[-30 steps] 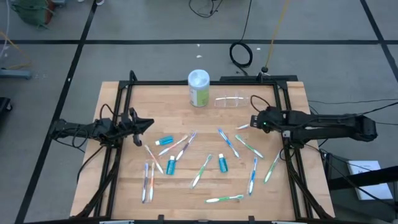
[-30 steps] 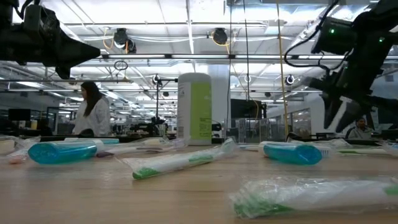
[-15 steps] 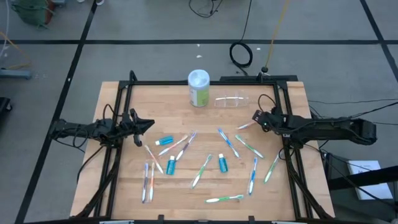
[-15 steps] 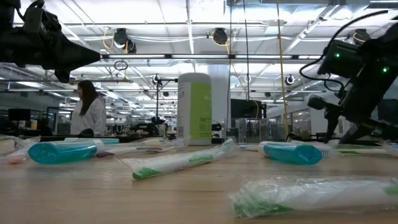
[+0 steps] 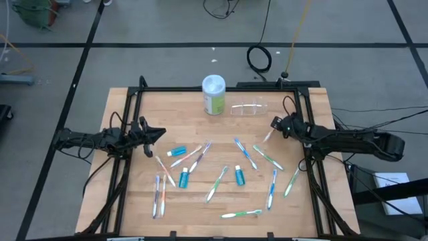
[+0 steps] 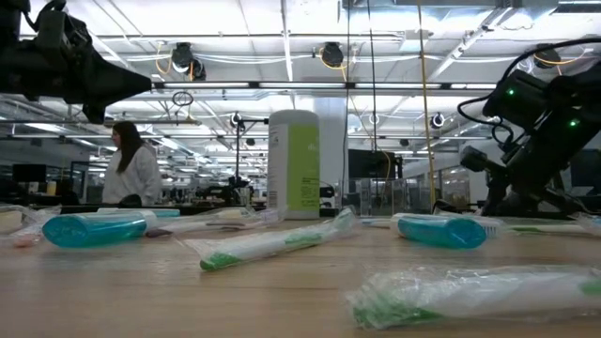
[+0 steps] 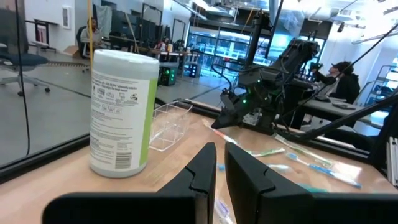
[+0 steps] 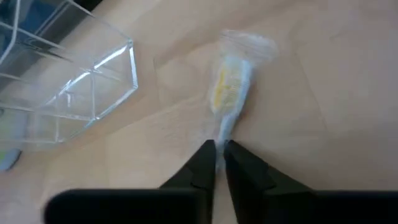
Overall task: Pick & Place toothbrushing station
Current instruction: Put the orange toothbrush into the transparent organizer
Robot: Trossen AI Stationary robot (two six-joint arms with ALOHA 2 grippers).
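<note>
Wooden table (image 5: 134, 194) holds scattered wrapped toothbrushes (image 5: 217, 183). Right gripper (image 5: 275, 124), fingers pinched nearly together, holds a wrapped yellow toothbrush (image 8: 229, 93) near the small clear plastic holder (image 5: 249, 108); a green-and-white round tub (image 5: 213, 94) stands left of it. Left gripper (image 5: 158, 132) waits narrow at the left edge.

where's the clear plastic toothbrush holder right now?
In the high view the low, clear plastic holder sits at the table's far edge, right of centre, just right of the white-and-green wipes canister; the right hand is beside it, nearer the camera.
</note>
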